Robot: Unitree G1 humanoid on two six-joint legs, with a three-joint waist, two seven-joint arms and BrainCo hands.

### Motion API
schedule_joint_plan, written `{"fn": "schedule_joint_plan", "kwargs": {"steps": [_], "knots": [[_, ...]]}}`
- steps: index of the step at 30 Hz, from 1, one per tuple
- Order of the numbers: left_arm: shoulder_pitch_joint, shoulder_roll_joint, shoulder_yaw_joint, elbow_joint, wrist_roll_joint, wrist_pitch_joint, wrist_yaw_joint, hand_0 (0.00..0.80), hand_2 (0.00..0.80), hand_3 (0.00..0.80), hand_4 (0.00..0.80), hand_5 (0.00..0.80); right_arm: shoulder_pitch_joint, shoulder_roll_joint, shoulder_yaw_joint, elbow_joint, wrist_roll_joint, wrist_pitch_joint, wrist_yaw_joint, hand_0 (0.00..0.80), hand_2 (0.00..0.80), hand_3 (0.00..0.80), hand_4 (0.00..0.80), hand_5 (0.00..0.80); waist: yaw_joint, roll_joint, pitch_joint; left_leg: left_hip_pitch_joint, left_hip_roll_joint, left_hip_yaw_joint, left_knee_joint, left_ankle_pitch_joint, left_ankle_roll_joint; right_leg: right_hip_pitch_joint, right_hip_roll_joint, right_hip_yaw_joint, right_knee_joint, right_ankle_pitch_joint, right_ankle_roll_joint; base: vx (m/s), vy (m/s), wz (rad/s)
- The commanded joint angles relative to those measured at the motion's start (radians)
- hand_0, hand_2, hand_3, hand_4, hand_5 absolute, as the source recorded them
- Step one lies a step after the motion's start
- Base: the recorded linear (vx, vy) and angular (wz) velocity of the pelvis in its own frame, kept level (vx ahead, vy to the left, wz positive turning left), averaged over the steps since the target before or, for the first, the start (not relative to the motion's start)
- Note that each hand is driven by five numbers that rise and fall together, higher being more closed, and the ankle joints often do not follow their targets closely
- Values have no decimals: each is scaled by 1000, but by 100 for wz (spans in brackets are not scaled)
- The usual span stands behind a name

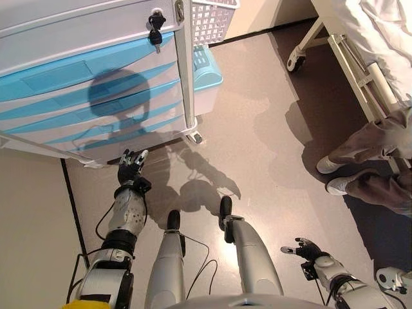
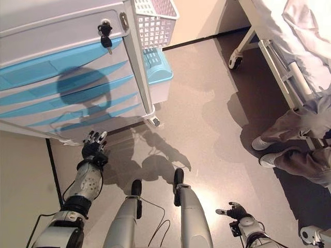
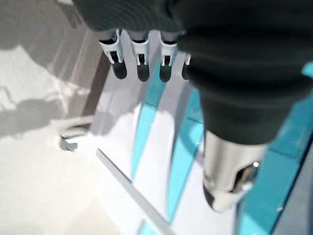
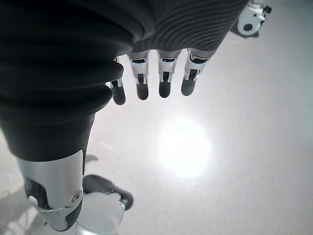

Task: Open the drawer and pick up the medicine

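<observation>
A white cart [image 1: 38, 138] with light-blue drawer fronts [image 1: 84, 106] stands at the upper left, all drawers shut. Keys [image 1: 155, 29] hang from the lock at its top right corner. My left hand [image 1: 131, 168] reaches up close to the cart's bottom edge, fingers straight and open, holding nothing; its wrist view shows the blue drawer fronts [image 3: 151, 132] just past the fingers [image 3: 142, 66]. Low at the right, my right hand [image 1: 308, 250] hangs open over the bare floor [image 4: 234, 147]. No medicine is in view.
A white mesh basket [image 1: 209, 19] hangs on the cart's right side above a blue-lidded bin [image 1: 207, 76]. A bed frame with a castor [image 1: 296, 61] stands at the upper right. A person's legs and shoes [image 1: 351, 174] are at the right.
</observation>
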Motion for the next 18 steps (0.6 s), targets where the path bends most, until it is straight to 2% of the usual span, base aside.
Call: {"fn": "schedule_joint_plan", "kwargs": {"steps": [1, 18], "knots": [[-19, 21, 51, -84, -45, -79, 6, 0, 0, 0, 0, 0, 47, -27, 45, 6, 33, -9, -12, 0, 0, 0, 0, 0, 7, -13, -48, -73, -43, 20, -35, 78, 69, 25, -10, -6, -40, 6, 57, 29, -21, 3], [-107, 32, 76, -182, -217, -141, -57, 0, 0, 0, 0, 0, 21, -12, 72, -15, 47, -17, -3, 0, 0, 0, 0, 0, 14, -56, -10, -91, -46, 9, -46, 78, 71, 20, -2, -24, -60, 9, 62, 13, -8, 3]]}}
